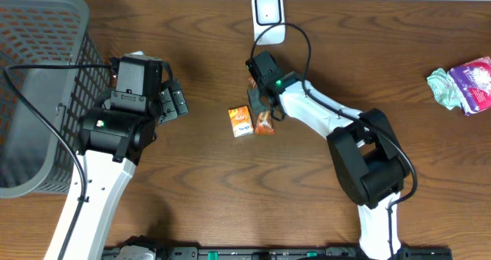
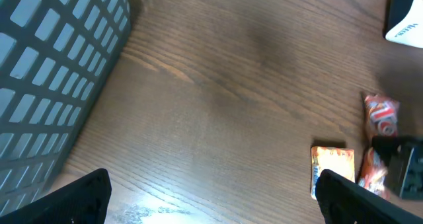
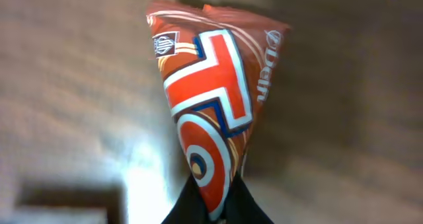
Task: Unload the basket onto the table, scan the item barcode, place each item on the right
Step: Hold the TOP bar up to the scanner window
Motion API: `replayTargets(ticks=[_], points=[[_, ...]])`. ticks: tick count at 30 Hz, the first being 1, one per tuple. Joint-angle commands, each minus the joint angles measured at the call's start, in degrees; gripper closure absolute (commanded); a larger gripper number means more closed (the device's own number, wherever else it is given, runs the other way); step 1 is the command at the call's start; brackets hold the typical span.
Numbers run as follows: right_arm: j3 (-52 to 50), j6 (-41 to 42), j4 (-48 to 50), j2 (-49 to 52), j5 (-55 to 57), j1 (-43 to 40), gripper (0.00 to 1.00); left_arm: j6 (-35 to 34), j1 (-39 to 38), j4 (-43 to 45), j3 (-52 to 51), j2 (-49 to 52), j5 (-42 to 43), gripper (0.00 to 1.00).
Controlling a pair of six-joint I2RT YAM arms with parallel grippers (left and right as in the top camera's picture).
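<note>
- Tabletop of brown wood carries everything.
- Grey mesh basket fills its left end.
- Left gripper hovers just right of the basket, jaws spread wide and holding nothing.
- Right gripper is near mid-table, below the scanner, with its fingers pinched tight on the middle of the snack packet.
- White scanner stands at the far edge.
- Green and pink wrappers lie heaped at the right, well apart.
- Snack packet, red, orange and brown, is in that grip, just right of the orange box; whether it clears the wood, I cannot tell.
- Orange box lies flat.
</note>
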Motion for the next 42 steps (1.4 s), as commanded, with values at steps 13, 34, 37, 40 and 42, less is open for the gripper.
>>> replayTargets(ticks=[13,34,37,40,42], points=[[5.9,-1.8,32.9,0.9,18.9,-2.7,0.99,-0.5,0.1,-0.2,0.4,-0.5,-1.2,0.02],[6.3,3.5,58.1,6.1,18.0,-8.5,0.99,-0.5,0.1,-0.2,0.4,-0.5,-1.2,0.02],[6.3,3.5,58.3,5.0,18.0,-8.5,0.99,-0.5,0.1,-0.2,0.4,-0.5,-1.2,0.02],[6.3,3.5,58.2,4.5,18.0,-9.0,0.99,-0.5,0.1,-0.2,0.4,-0.5,-1.2,0.02],[6.3,3.5,57.6,4.3,18.1,-9.5,0.99,-0.5,0.1,-0.2,0.4,-0.5,-1.2,0.02]])
